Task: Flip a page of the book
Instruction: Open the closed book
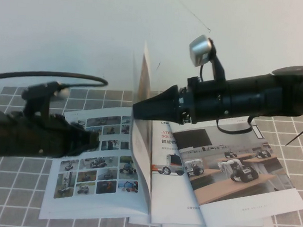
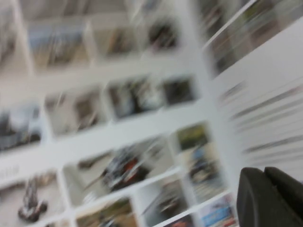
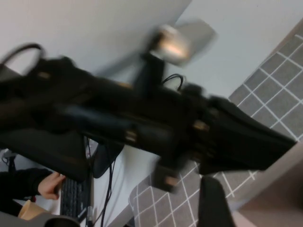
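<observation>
Right pincer [image 1: 137, 108], high view: closed to a point on the upright page [image 1: 144, 87], above the spine of the book [image 1: 99, 164], which lies open on the desk [image 1: 13, 187] over other brochures. Turn judged about half done; the leaf has yet to be laid down.

Left pincer [image 1: 94, 140], high view: moving above the photo-grid leaf; opening not discernible.

Left wrist view: blurred photo grid close under one finger [image 2: 270, 198].

Right wrist view: the left arm against the wall; the right pincer's grip unseen.
</observation>
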